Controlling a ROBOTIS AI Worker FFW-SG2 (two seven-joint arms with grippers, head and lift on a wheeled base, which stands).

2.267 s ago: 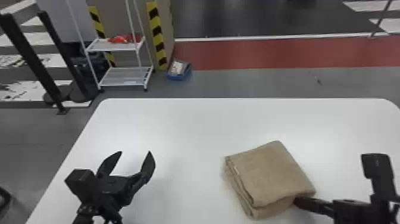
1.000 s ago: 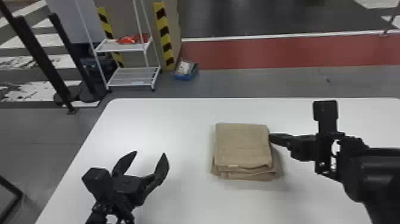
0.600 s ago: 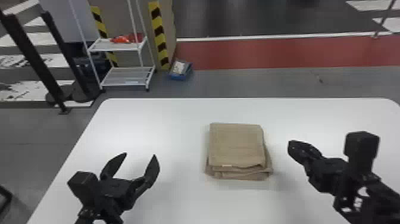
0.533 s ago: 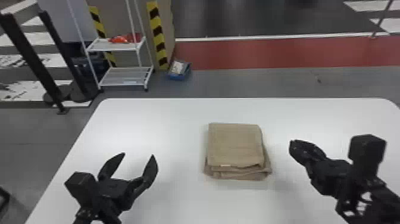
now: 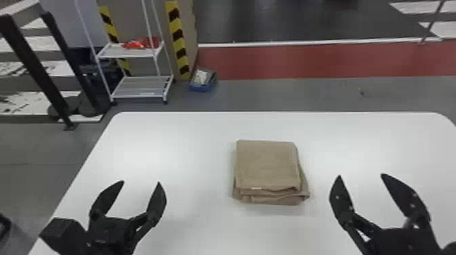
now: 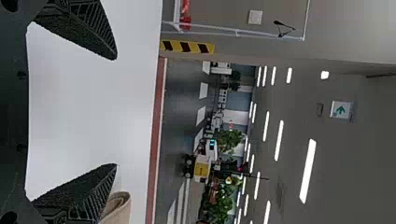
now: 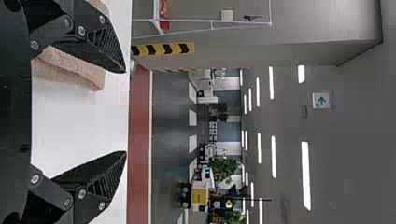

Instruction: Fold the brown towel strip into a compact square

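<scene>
between both open end effectors, the folded brown towel (image 5: 267, 165)

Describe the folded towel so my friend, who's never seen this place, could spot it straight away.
Find the big white table with rounded corners. Around its middle lies the brown towel, folded into a squarish stack, its lower layers poking out a little. Unlike the pointed black jaws to either side, it is cloth.

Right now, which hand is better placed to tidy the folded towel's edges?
Probably the right hand: open, nearer the brown towel than the left hand, and on the side where lower layers stick out.
</scene>
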